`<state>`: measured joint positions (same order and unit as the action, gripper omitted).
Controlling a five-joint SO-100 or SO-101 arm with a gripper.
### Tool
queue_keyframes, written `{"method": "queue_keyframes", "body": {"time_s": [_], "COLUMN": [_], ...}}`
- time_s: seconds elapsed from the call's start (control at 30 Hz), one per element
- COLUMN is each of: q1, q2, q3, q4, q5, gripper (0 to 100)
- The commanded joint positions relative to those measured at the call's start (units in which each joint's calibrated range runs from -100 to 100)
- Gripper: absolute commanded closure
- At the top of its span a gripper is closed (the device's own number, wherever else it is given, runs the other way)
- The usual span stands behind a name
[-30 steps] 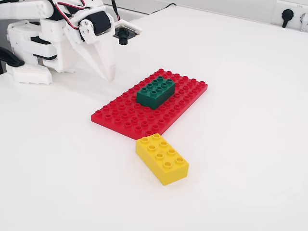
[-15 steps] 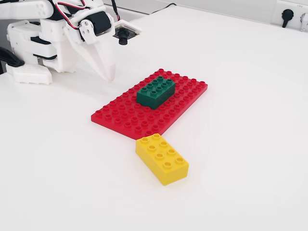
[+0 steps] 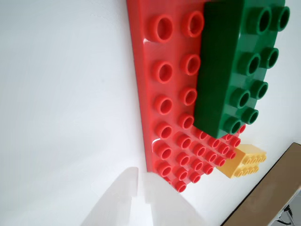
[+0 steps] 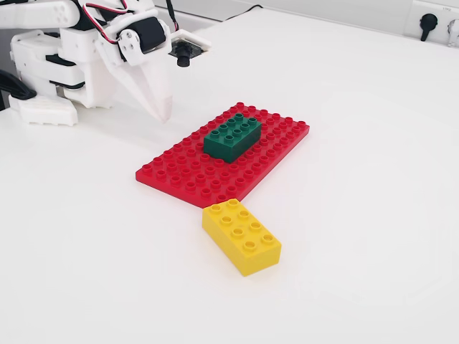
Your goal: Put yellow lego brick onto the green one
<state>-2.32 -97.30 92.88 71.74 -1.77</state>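
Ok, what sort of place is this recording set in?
Probably an indoor lab or office bench: a plain white table, a wall socket behind it, and only toy bricks laid out, a red baseplate, a green brick and a yellow brick.

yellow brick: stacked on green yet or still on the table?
On the table. The yellow lego brick lies studs-up beside the red baseplate; the green one has bare studs. The gripper hangs apart from both.

baseplate (image 4: 215,168): on the table (image 4: 358,143);
green one (image 4: 232,135): on the baseplate;
yellow lego brick (image 4: 242,236): on the table, before the baseplate's near corner in the fixed view
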Motion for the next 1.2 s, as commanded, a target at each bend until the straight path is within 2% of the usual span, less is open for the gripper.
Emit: {"method": "queue_keyframes", "body": {"time_s": [0.0,0.1,0.27,0.4,0.57,0.7,0.77,0.9,1.03,1.17], "q1": [0.4,0.5,4.9,6.9,14.1,18.5,20.7,22.0,22.4,21.6], "q2": [0.0,0.5,1.1,6.7,26.5,46.9,56.7,74.4,86.5,95.0], "q3": [-1.5,-6.3,-16.1,-21.7,-34.4,-52.6,-62.7,-81.0,-93.7,-98.4], "q4": [-0.8,-1.0,-3.7,-8.4,-16.5,-16.8,-15.7,-10.2,-4.4,-3.0], "q5": [3.3,3.6,4.1,8.2,11.7,14.2,16.6,25.7,27.6,30.5], "gripper": [98,97,85,82,82,82,82,81,82,81]}}
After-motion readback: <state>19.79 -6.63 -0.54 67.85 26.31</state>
